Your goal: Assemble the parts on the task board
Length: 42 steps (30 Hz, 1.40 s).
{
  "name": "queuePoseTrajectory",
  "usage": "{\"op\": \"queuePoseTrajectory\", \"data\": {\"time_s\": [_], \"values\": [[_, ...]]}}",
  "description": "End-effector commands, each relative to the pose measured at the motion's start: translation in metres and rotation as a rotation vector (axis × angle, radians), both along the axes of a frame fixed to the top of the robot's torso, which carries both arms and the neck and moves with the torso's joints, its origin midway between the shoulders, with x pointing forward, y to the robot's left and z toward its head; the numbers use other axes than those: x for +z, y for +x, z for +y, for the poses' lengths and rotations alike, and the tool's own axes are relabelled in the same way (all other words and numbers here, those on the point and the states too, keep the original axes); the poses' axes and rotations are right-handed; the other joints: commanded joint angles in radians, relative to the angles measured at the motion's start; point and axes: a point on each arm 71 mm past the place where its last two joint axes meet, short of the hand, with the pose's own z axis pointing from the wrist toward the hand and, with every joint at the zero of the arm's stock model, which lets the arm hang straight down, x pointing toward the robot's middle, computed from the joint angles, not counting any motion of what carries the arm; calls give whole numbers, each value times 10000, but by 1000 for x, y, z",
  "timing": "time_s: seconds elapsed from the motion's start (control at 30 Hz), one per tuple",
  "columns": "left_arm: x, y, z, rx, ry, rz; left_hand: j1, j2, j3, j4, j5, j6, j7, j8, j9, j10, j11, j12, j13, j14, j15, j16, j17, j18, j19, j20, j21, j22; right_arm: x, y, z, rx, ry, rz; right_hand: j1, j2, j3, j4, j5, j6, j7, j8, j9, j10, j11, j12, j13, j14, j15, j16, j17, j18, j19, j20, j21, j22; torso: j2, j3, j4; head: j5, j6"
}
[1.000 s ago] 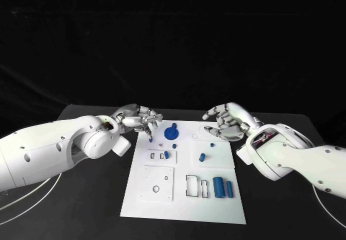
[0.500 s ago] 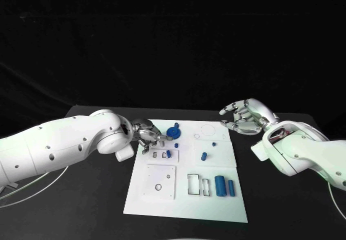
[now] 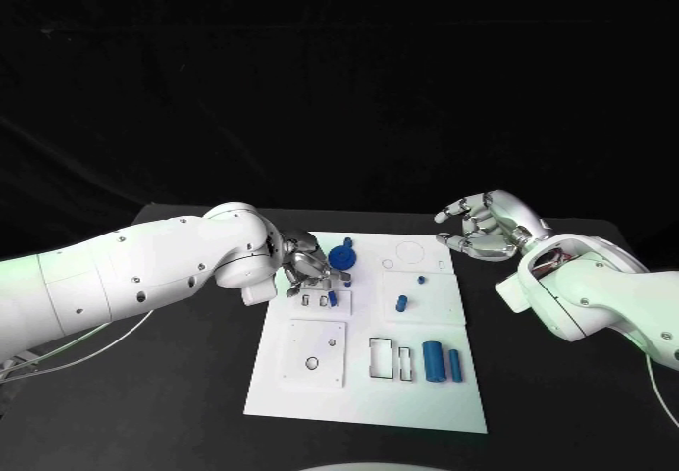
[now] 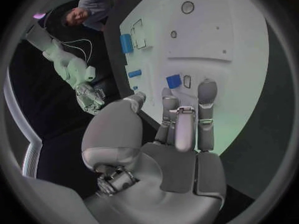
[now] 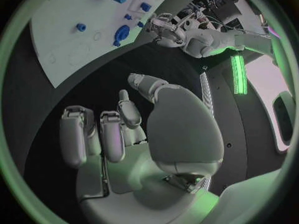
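I see the white board (image 3: 371,378) in the middle of the black table (image 3: 170,392), with small blue parts on it. My left hand (image 3: 301,267) is over the board's far left part, beside the blue round piece (image 3: 339,258). Its fingers (image 4: 207,102) are partly curled and apart, and they hold nothing. Two blue cylinders (image 3: 442,362) lie near the board's right edge. My right hand (image 3: 486,229) hangs off the board, past its far right corner, with fingers (image 5: 74,134) curled loosely and apart, empty.
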Motion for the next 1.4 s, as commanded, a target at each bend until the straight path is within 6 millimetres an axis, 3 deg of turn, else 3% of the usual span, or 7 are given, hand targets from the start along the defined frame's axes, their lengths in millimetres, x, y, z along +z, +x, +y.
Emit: {"op": "queuePoseTrajectory", "data": {"time_s": [0.03, 0.1, 0.23, 0.47, 0.63, 0.77, 1.4], "values": [[-1, -1, 0, -464, 726, 88, 43, 129, -29, -2, -17, -115, 7, 40, 20, -187, 14, -133, -190, 228, -62, -3, 38, -79, -106, -32, -84, -201, -1, 0, 0, 6, -128, 138, -73, 29, 27, -48, 27, 9, 14, 45, 11, -41, -6, -62, -2, 645, 27, -56, 1005, 110, 135, 53, -33, 1811, 15, -1, 7, 25, -14], [-1, -1, 0, -490, 753, 115, 57, 144, -26, -3, -17, -132, 11, 41, 25, -247, 17, -177, -264, 236, -61, 6, 63, -72, -112, -33, -97, -231, -2, 0, -1, -17, -143, 150, -73, 29, 27, -48, 27, 9, 14, 45, 11, -41, -6, -62, -2, 645, 27, -56, 1005, 110, 135, 53, -33, 1811, 19, -13, 15, 25, -12], [-2, -1, 1, -562, 812, 235, 315, 236, -45, -6, -14, -450, 104, -23, 52, -1314, 90, -1093, -1628, 304, -29, 58, 188, -101, 533, -71, -91, -168, -2, 1, -1, -52, -178, 178, -73, 29, 27, -48, 27, 9, 14, 45, 11, -41, -6, -62, -2, 645, 27, -56, 1005, 110, 135, 53, -33, 1811, 20, -24, 7, 35, -45], [-2, -2, 1, -546, 769, 400, 779, 635, 354, -14, -12, -690, 172, -112, 41, -1481, 134, -1226, -1843, 446, -28, 185, 504, -395, 2001, -133, 577, 1294, -3, 1, -2, -96, -226, 220, -82, 36, 31, -47, 29, 2, 13, 55, 13, -38, -7, -60, -1, 634, 25, -76, 964, 117, 120, 50, -62, 1797, 31, -28, 2, 35, -58], [-3, -3, 0, -631, 821, 474, 574, 591, 374, 3, -20, -457, 73, 82, 136, -589, 50, -322, -718, 446, -89, 168, 484, -721, 2742, -180, 1585, 3220, -4, 1, -2, -112, -259, 252, -83, 37, 31, -47, 29, 2, 13, 56, 14, -37, -8, -60, 0, 632, 25, -79, 957, 117, 119, 50, -63, 1796, 32, -25, 2, 31, -82], [-4, -2, -1, -722, 911, 525, 446, 575, 348, 5, -21, -402, 34, 152, 182, -376, 15, -72, -401, 449, -118, 167, 489, -782, 2857, -206, 1789, 3600, -4, 1, -2, -125, -284, 270, -83, 37, 31, -47, 29, 2, 13, 56, 14, -37, -8, -60, 0, 632, 25, -79, 957, 117, 119, 50, -63, 1796, 44, -27, 6, 33, -102], [-10, 3, -8, -871, 1169, 664, 346, 552, 320, 7, -23, -375, 8, 198, 217, -293, -9, 49, -272, 450, -140, 164, 488, -808, 2903, -225, 1887, 3769, -6, 2, -2, -163, -337, 332, -88, 46, 36, -46, 30, 0, 10, 67, 17, -32, -10, -56, 2, 626, 23, -92, 931, 122, 107, 48, -86, 1784, 48, -40, -5, -16, -237]]}}
